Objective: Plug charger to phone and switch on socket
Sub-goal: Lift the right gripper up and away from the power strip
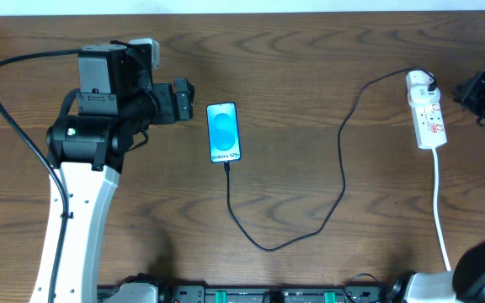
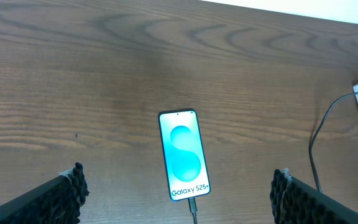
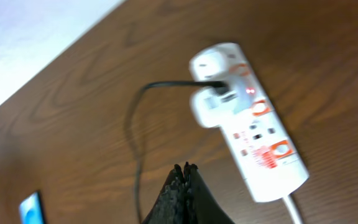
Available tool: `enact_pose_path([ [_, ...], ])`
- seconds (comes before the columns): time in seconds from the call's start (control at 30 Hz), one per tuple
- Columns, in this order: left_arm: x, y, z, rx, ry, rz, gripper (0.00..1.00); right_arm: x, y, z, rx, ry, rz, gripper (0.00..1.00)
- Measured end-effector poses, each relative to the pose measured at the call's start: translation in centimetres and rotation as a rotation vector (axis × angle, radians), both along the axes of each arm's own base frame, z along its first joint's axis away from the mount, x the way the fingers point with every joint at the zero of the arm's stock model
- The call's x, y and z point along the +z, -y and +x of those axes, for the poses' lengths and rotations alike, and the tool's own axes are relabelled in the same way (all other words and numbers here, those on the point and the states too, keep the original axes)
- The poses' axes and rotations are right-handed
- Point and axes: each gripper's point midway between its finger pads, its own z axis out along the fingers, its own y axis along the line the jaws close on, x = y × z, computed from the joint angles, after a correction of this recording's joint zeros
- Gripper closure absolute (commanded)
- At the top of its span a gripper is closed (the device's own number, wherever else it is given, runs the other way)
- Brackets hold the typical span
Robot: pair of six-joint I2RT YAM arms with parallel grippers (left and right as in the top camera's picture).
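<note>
The phone [image 1: 224, 131] lies flat on the table with its blue screen lit; it also shows in the left wrist view [image 2: 183, 155]. The black charger cable [image 1: 341, 160] runs from the phone's near end, its tip [image 2: 192, 203] in the phone, in a loop to the white plug [image 1: 421, 82] seated in the socket [image 1: 429, 118]. The socket [image 3: 253, 118] shows a small red light beside the plug. My left gripper [image 2: 178, 193] is open and empty, above the table just left of the phone. My right gripper [image 3: 185, 169] is shut and empty, near the socket.
The socket's thick white cord [image 1: 441, 210] runs toward the table's front edge at the right. The left arm's black cable [image 1: 7, 109] loops over the table's left side. A pale strip beyond the table's far edge [image 1: 242, 7] shows at the top.
</note>
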Motion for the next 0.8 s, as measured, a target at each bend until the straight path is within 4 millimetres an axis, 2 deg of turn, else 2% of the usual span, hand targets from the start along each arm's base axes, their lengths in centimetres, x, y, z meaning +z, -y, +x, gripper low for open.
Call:
enact_pose_path([
  [0.07,0.0,0.0,0.0,0.000,0.000,0.000,0.05,1.6,-2.1,-0.6,0.060,0.024,-0.016,0.99],
  [0.17,0.0,0.0,0.0,0.000,0.000,0.000,0.05,2.6,-5.8,-1.0,0.178,0.037,-0.040,0.99],
  [0.4,0.0,0.0,0.0,0.000,0.000,0.000,0.05,2.4,-15.3,-2.1,0.493,0.033,-0.105,0.98],
  [0.53,0.0,0.0,0.0,0.000,0.000,0.000,0.05,2.2,-19.0,-2.6,0.603,0.039,-0.148,0.92],
  [0.6,0.0,0.0,0.0,0.000,0.000,0.000,0.05,2.1,-20.3,-2.9,0.638,0.038,-0.171,0.85],
  [0.73,0.0,0.0,0.0,0.000,0.000,0.000,0.05,1.9,-21.9,-3.2,0.683,0.040,-0.210,0.63],
  [0.8,0.0,0.0,0.0,0.000,0.000,0.000,0.05,1.8,-22.1,-3.3,0.688,0.038,-0.222,0.48],
])
